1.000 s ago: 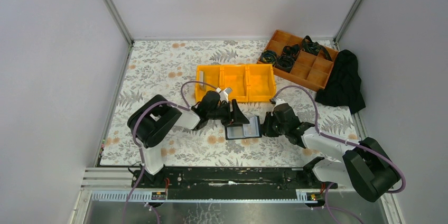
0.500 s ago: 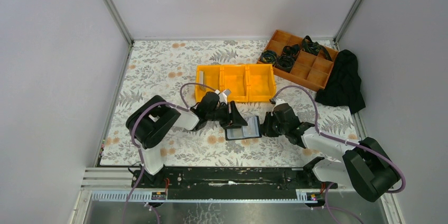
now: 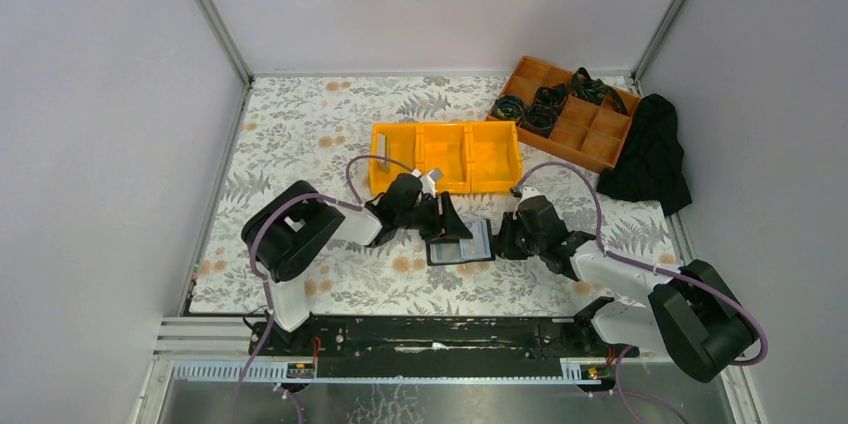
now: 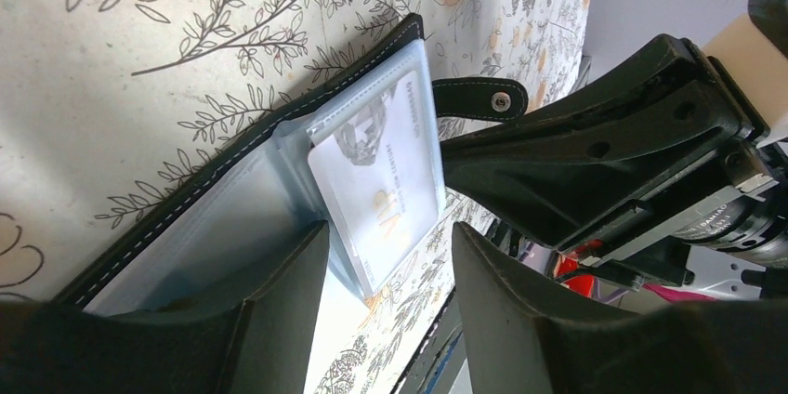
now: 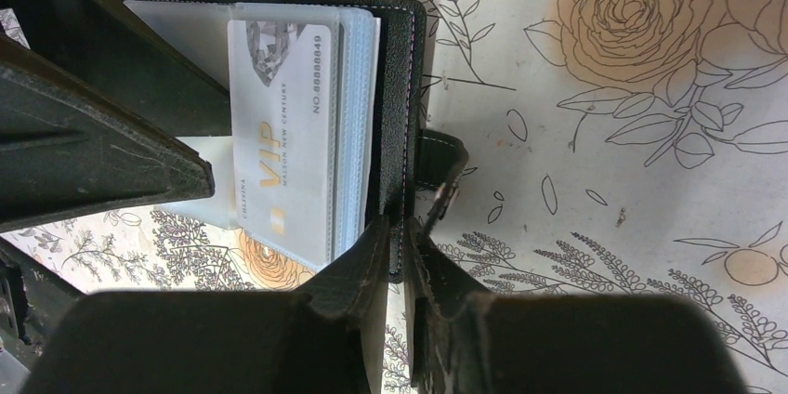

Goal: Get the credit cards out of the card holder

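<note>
The black card holder [image 3: 462, 244] lies open on the flowered table between both arms. In the left wrist view its clear sleeves [image 4: 223, 217] show, and a pale grey credit card [image 4: 381, 185] sits inside one. My left gripper [image 4: 390, 231] is open, its fingers on either side of the card. In the right wrist view the same card [image 5: 283, 134] reads "VIP". There my right gripper [image 5: 401, 227] is shut on the near edge of the holder's black cover [image 5: 395, 87], next to the snap strap [image 5: 441, 166].
A yellow three-compartment bin [image 3: 445, 156] stands just behind the left gripper, with a pale card [image 3: 382, 147] in its left compartment. A wooden tray [image 3: 570, 114] of black rings sits at the back right. A black cloth [image 3: 650, 154] lies beside it.
My left gripper's jaws have narrowed a little around the card in its sleeve and shifted slightly. The right gripper and the card holder have stayed put.
</note>
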You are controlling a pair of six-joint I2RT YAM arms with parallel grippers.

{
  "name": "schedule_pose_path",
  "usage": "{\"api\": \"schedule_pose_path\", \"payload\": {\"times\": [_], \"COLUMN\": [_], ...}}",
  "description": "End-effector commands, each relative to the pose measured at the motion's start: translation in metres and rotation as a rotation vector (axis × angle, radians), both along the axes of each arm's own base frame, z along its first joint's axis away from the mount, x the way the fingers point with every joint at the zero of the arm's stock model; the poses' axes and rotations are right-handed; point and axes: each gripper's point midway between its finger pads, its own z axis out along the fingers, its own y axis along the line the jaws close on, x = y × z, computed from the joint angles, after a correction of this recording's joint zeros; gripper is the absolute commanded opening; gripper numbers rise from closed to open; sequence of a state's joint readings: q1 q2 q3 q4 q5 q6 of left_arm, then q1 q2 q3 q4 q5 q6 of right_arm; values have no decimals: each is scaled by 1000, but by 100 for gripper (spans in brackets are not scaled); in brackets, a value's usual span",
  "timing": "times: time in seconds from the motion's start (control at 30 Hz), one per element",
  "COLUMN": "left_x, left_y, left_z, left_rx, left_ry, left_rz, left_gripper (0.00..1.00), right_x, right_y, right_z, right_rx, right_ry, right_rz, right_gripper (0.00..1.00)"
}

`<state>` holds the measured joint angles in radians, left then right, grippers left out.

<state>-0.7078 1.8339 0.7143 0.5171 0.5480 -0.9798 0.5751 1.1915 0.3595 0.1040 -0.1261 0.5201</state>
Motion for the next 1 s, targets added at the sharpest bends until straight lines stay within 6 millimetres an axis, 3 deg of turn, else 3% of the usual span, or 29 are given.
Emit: {"api": "schedule_pose_path", "payload": {"times": [0.0, 0.23, 0.37, 0.5, 0.57, 0.7, 0.87, 0.97], "left_x": [-10, -11, -10, -10, -11, -12, -12, -12], "left_y": [-7, -15, -14, -11, -11, -11, -8, -8], "left_z": [-1, 20, 16, -2, -8, -14, -24, -27], "left_rx": [-73, -160, -150, -109, -102, -106, -79, -74], "left_ry": [30, 19, 18, 54, 66, 80, 90, 91], "left_rz": [-18, -36, -29, -14, -15, -13, -8, -5], "left_gripper": [58, 51, 42, 17, 9, 9, 10, 11], "right_x": [-7, -7, -8, -10, -11, -14, -12, -6], "right_y": [3, 5, 4, 0, 0, -5, -5, -5], "right_z": [-5, -14, -10, 1, 8, 22, 55, 60], "right_rx": [1, -4, -1, -1, 3, -12, 21, 15], "right_ry": [21, 41, 36, 18, 5, -17, -100, -127], "right_rz": [31, 36, 32, 33, 44, 60, 68, 61], "right_gripper": [17, 17, 17, 17, 17, 18, 18, 18]}}
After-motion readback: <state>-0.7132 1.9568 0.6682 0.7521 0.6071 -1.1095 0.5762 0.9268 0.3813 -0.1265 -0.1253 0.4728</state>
